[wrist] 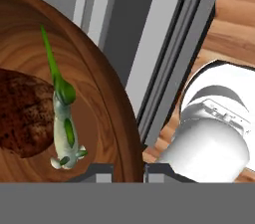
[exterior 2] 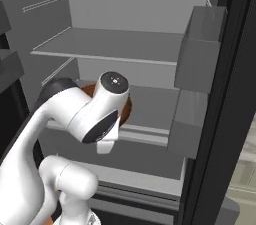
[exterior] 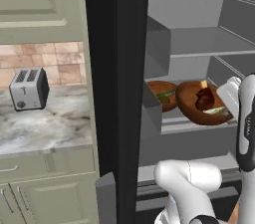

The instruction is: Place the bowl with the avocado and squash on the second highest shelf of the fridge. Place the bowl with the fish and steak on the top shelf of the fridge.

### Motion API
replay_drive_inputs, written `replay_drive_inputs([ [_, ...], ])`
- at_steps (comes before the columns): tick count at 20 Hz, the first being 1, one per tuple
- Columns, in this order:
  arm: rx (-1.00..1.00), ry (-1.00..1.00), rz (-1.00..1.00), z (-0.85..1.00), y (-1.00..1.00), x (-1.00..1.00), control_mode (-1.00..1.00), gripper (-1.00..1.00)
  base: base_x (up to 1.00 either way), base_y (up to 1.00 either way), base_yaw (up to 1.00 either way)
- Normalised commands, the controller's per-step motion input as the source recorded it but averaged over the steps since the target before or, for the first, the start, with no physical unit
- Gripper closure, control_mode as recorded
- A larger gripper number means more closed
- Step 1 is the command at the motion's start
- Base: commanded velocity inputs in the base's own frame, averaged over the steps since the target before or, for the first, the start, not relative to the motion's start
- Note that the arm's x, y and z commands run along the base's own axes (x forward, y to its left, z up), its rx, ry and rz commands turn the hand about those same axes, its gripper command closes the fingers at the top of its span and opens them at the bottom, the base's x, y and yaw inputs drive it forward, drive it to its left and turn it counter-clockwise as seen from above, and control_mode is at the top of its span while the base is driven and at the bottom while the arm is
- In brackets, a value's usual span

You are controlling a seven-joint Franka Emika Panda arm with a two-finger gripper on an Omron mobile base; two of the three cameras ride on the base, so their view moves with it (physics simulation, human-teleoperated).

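Inside the fridge [exterior: 119, 68], one brown bowl sits on the second highest shelf [exterior: 172, 118] and another is held tipped at its front edge. The nearer bowl [exterior: 204, 102] carries the steak [wrist: 22, 111] and fish [wrist: 63, 118]; its rim [wrist: 130, 161] passes between the narrowly set fingers [wrist: 102, 169], which pinch it.

Two bowls [exterior: 201, 103] seemingly at one fridge [exterior: 117, 93] shelf

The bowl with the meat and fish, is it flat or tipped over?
Tipped. The bowl with the steak and fish leans over the shelf edge, showing its inside; the other bowl sits flat behind. The gripper straddles its rim.
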Motion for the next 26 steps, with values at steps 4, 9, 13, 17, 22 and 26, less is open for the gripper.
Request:
replay_drive_inputs([
  [4,0.00,-0.30,-0.03,1.00,0.34,-0.27,-1.00,1.00,0.00,0.00,0.00],
  [9,0.00,-0.30,-0.12,1.00,0.88,0.61,-1.00,1.00,0.00,0.00,0.00],
  [13,0.00,-0.14,-0.18,0.73,0.85,1.00,-1.00,1.00,0.00,0.00,0.00],
  [17,0.00,-0.05,-0.12,0.28,0.30,1.00,-1.00,1.00,0.00,0.00,0.00],
  [22,0.02,0.02,0.00,0.25,-0.44,1.00,-1.00,1.00,0.00,0.00,0.00],
  [26,-0.01,0.06,-0.03,0.14,0.06,0.88,-1.00,1.00,0.00,0.00,0.00],
])
